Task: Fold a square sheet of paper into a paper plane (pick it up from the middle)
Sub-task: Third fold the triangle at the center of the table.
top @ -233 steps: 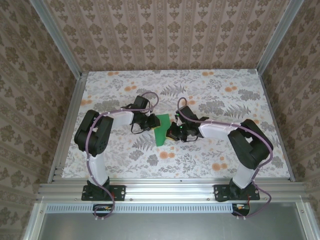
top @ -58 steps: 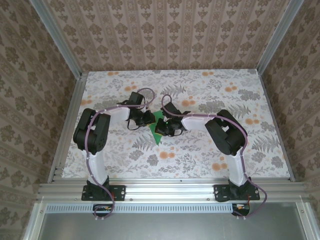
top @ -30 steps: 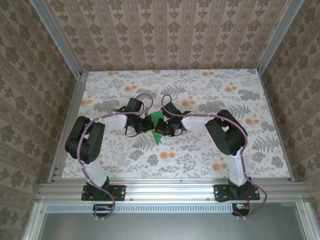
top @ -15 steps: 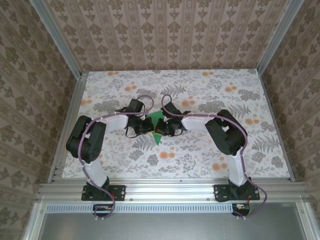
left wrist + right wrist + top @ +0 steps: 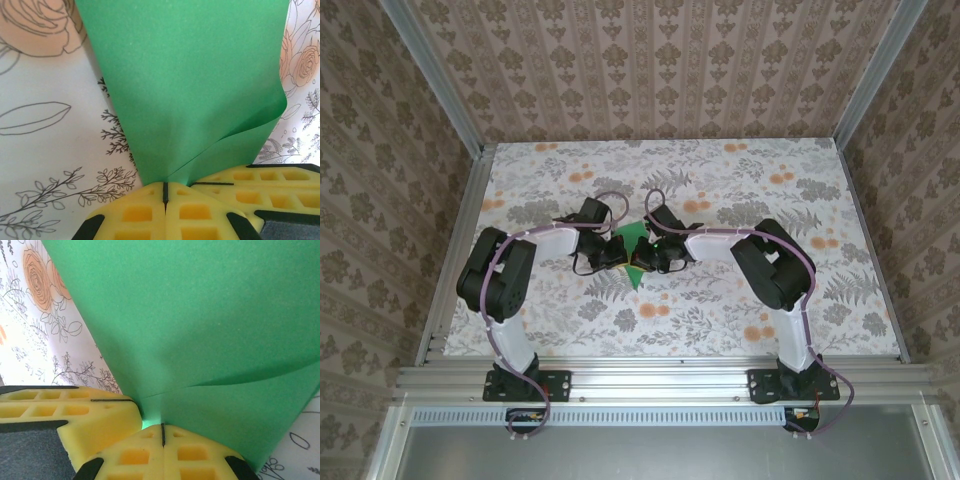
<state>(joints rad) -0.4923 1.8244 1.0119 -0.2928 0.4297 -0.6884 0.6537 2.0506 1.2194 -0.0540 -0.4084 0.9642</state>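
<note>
The green sheet of paper (image 5: 631, 236) is partly folded and stands off the floral tabletop (image 5: 720, 310) at mid-table, its lower tip pointing toward the arms. My left gripper (image 5: 620, 254) and right gripper (image 5: 643, 259) meet at its middle from either side. In the left wrist view my left gripper (image 5: 165, 192) is shut on the paper (image 5: 190, 90), which curls over at the right; the right gripper's yellow fingers (image 5: 260, 182) sit just beside it. In the right wrist view my right gripper (image 5: 162, 433) is shut on the paper's (image 5: 200, 315) lower edge, below a crease.
The floral table is ringed by aluminium rails (image 5: 460, 250) and patterned walls. Both forearms angle in toward the centre, leaving open tabletop at the back and along the front.
Since the oldest frame both grippers have drawn close together and shifted left, and the paper shows narrower. In the last second only the left arm's elbow moved slightly.
</note>
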